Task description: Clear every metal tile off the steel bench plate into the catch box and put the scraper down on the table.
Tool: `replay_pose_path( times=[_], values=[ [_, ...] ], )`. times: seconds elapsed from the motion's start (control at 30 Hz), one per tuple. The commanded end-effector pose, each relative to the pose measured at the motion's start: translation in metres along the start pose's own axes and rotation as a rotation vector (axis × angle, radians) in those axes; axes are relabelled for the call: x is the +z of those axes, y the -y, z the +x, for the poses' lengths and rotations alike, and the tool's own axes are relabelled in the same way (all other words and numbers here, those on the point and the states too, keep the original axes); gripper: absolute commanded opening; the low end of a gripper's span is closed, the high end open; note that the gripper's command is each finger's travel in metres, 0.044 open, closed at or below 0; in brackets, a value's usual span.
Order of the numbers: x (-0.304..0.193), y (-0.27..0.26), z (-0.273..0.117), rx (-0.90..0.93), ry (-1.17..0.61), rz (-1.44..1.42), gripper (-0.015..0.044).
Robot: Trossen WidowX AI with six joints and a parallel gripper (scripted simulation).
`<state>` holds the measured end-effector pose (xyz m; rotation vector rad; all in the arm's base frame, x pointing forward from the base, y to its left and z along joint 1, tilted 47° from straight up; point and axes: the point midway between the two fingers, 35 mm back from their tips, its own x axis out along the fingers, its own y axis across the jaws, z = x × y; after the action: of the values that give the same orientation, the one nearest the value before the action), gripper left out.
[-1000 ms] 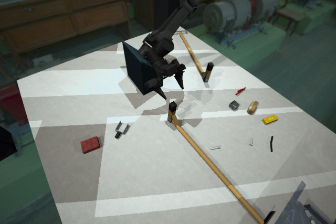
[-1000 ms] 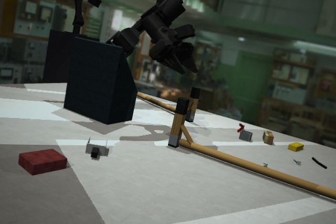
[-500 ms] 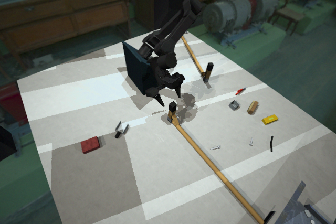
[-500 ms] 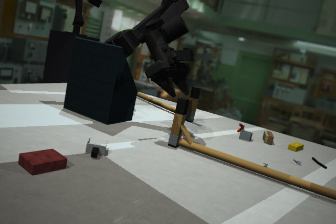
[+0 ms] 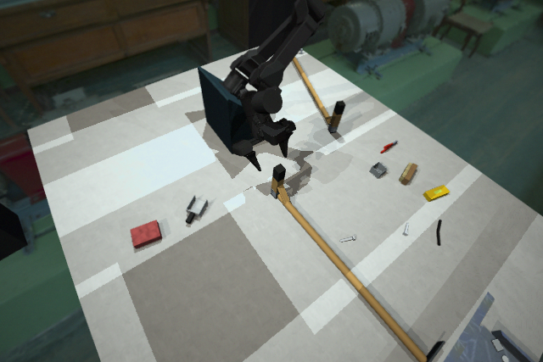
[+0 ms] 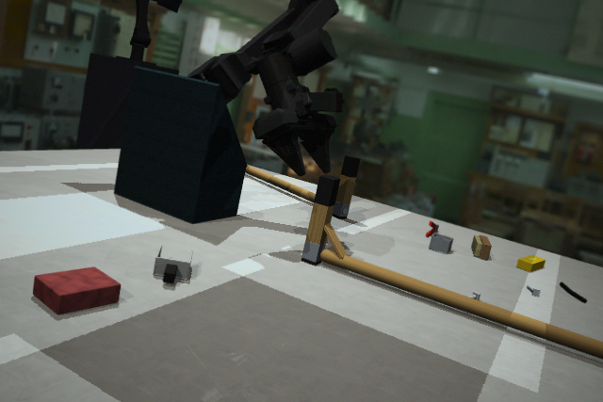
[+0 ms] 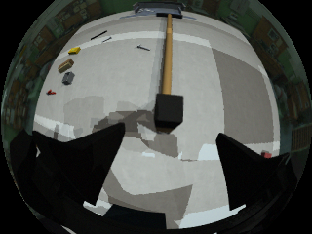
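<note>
The long scraper (image 5: 324,247) (image 6: 414,281) (image 7: 168,63) lies on the table, its wooden shaft running away from the arm and its black-capped upright grip (image 5: 278,172) (image 6: 327,190) (image 7: 169,111) standing at the near end. Its dark blade (image 5: 435,350) is beside the bluish steel plate (image 5: 467,342). Two pale tiles (image 5: 496,344) show there in the top view; the rest is cut off. The catch box (image 7: 158,6) is small at the top of the wrist view. My gripper (image 5: 273,162) (image 6: 315,173) (image 7: 174,133) is open and empty, above and slightly behind the grip, not touching it.
A shorter tool (image 5: 312,88) (image 6: 282,185) lies behind. A tall dark blue block (image 5: 219,108) (image 6: 170,144) stands beside the arm. A red block (image 5: 146,234) (image 6: 76,289) and metal bracket (image 5: 197,206) lie left; a grey box (image 5: 377,169), wooden block (image 5: 408,173) and yellow block (image 5: 436,192) lie right.
</note>
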<state>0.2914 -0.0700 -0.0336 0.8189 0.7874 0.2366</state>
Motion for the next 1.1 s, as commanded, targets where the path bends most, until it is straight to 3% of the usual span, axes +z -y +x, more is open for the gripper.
replay_pose_path(
  times=[0.0,0.5,1.07],
  values=[
    [0.012,-0.002,-0.012,0.005,0.014,-0.020,0.0440],
    [0.022,-0.005,-0.039,0.009,0.021,-0.019,0.0440],
    [-0.002,-0.005,-0.007,0.011,0.021,-0.018,0.0440]
  ],
)
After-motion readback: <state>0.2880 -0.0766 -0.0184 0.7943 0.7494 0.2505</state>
